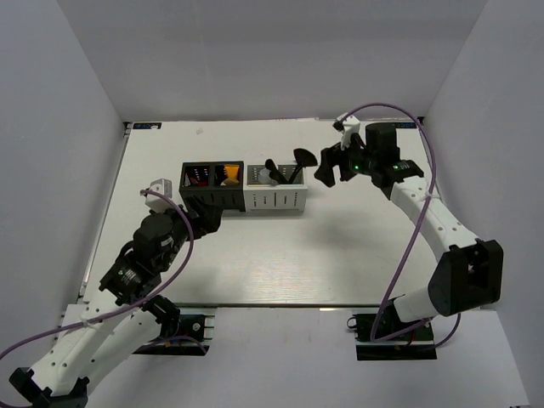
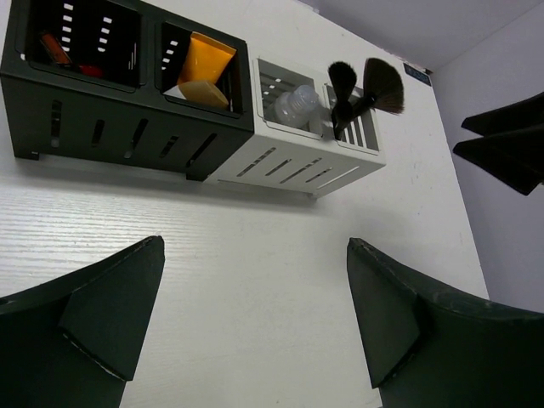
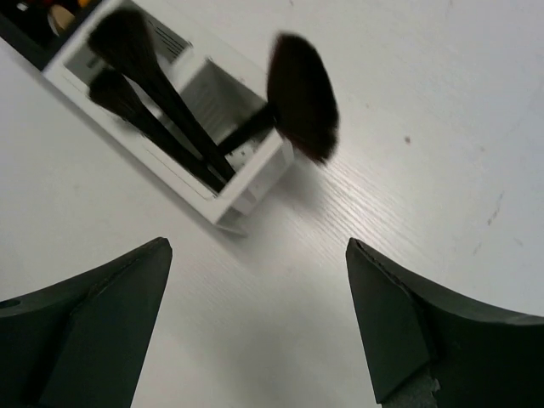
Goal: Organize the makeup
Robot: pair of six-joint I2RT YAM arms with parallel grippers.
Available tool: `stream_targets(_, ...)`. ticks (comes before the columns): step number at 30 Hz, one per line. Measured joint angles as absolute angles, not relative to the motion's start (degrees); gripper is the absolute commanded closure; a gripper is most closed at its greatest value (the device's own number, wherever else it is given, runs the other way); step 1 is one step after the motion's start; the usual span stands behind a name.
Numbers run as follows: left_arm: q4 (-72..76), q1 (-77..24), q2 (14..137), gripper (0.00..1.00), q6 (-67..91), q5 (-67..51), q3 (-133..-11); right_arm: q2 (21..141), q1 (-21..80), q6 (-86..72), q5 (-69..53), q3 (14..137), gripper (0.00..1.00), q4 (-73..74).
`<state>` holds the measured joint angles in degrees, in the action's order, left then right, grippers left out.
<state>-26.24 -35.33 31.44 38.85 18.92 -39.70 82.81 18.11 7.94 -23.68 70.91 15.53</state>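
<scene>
**Tabletop** [image 1: 340,246]: white, carrying two slotted organizers set end to end and touching.

**Black organizer** [image 2: 110,119]: two compartments. The outer one holds the dark-red sticks [image 2: 64,53]. The inner one, next to the white box, holds the orange tube [image 2: 206,64], which leans.

**White organizer** [image 2: 289,161]: the clear bottle [image 2: 297,104] is in the compartment beside the black box. The black brushes [image 2: 357,89] stand in the end compartment, with one broad head [image 3: 302,93] tilted out over the rim.

**Left claw** [image 2: 255,246]: fingers spread, empty, in front of both boxes.

**Right claw** [image 3: 255,246]: fingers spread, empty, just beyond the brush end; the leaning brush head lies between it and the box.
</scene>
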Motion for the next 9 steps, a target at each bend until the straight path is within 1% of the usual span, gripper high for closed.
stream_targets(5, -23.94, -35.33, 32.32, 0.02, 36.95, 16.97, -39.51, 81.08, 18.06, 6.68, -17.23, 67.35, 0.11, 18.04)
stream_targets(9, -22.41, -35.33, 32.4, 0.02, 34.83, 14.94, -38.87, 80.73, 17.96, 5.3, -14.63, 65.08, 0.11, 18.04)
